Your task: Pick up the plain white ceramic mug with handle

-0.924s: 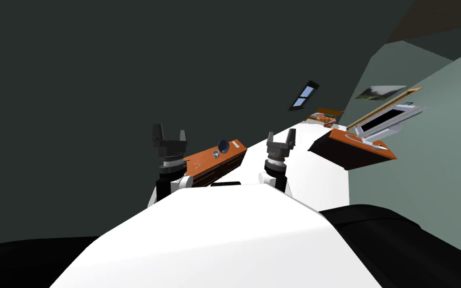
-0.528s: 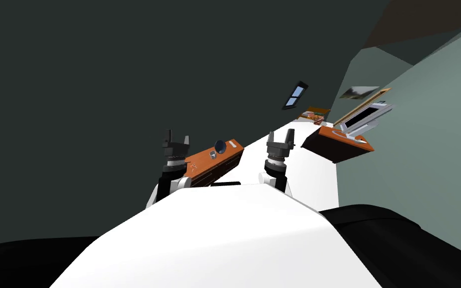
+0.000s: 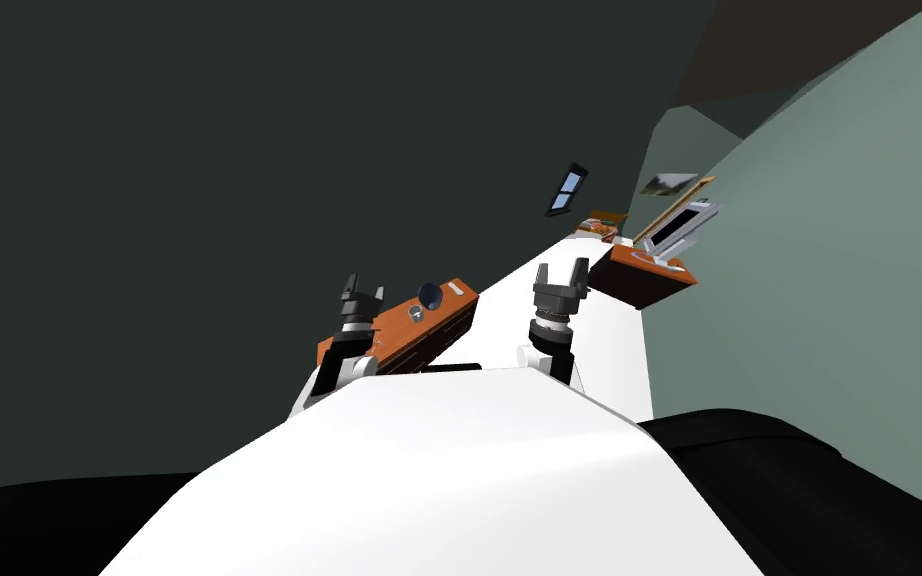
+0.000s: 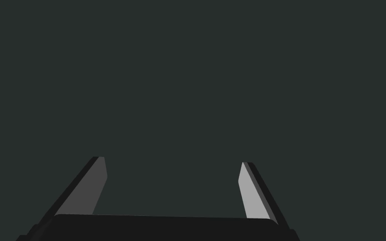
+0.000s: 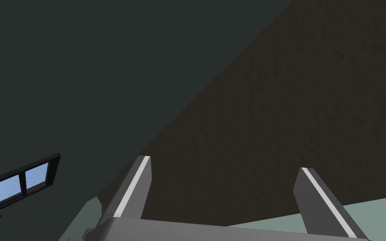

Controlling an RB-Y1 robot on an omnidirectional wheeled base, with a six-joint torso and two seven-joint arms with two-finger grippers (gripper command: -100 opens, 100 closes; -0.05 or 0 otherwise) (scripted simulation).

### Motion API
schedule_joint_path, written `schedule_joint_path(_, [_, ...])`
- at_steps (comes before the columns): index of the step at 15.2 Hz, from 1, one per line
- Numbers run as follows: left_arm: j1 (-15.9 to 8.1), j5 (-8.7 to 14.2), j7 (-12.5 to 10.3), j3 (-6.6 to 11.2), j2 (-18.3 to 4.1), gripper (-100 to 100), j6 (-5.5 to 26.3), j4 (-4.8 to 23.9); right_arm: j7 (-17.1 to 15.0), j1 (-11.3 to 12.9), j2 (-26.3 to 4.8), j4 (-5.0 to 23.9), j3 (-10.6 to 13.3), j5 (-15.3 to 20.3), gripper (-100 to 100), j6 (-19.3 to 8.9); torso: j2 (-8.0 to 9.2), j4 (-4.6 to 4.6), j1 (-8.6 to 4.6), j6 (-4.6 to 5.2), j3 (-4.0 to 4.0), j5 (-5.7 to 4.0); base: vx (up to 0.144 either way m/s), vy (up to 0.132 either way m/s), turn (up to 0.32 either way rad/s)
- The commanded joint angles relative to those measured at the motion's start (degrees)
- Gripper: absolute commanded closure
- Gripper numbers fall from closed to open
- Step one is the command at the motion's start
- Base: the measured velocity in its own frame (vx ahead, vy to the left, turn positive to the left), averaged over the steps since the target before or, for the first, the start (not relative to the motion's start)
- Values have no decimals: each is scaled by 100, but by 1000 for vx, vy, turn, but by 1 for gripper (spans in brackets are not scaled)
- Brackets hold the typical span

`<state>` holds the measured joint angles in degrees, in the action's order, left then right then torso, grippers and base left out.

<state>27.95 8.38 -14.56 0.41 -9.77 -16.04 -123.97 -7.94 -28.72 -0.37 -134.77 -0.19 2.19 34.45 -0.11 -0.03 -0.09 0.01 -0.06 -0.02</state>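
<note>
Mug candidate: small pale grey cup-shaped thing [image 3: 415, 313] on the orange top of a low cabinet [image 3: 396, 326], about mid-length of that top. It's too small to make out a handle, so I can't confirm it is the mug.

On the same top:
- A dark blue round thing [image 3: 430, 295] sits just beside the cup, toward the far end.
- A flat white thing [image 3: 455, 290] lies near the far end's corner.

The cabinet has a dark front and stands along the dark grey-green wall [image 3: 199, 200].

Left gripper [image 3: 364, 287]: released, nothing between the blades. It stands upright and, in the head view, lines up with the near end of the cabinet top, apart from the cup. I can't tell its height above the top. In the wrist view its fingers [image 4: 98, 186] are spread wide and point at that flat dark wall.

Right gripper [image 3: 562, 266]: also released and empty, with its fingers [image 5: 140, 184] wide apart. It stands upright over the white floor strip [image 3: 599, 340], well apart from the cabinet and the cup.

Far right: a second orange-topped table [image 3: 634, 255] stands against the pale green wall, with a grey screen-like unit [image 3: 679, 228] standing on it.
</note>
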Motion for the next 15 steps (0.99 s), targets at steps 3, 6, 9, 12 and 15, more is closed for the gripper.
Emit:
schedule_joint_path(3, [0,435,-292,266,-320,-100,478,465,0,0,0,0,0,0,0,0,-2,0,0,0,-1,0,31,-28,-210])
schedule_joint_path(6, [-8,617,-404,362,-438,-100,761,691,0,0,0,0,0,0,0,0,-2,0,-3,2,-1,0,32,-29,-205])
schedule_joint_path(9, [-15,806,-522,462,-557,-100,1003,925,0,0,0,0,0,0,0,0,-6,-1,-3,1,-4,-1,38,-26,-178])
schedule_joint_path(12, [-22,1000,-643,564,-678,-100,1252,1167,0,0,0,0,0,0,0,0,-2,0,0,0,-1,0,29,-18,-152])
schedule_joint_path(15, [-34,1403,-896,773,-920,-100,1700,1579,0,0,0,0,0,0,0,0,-1,0,-1,2,0,0,33,-24,-234])
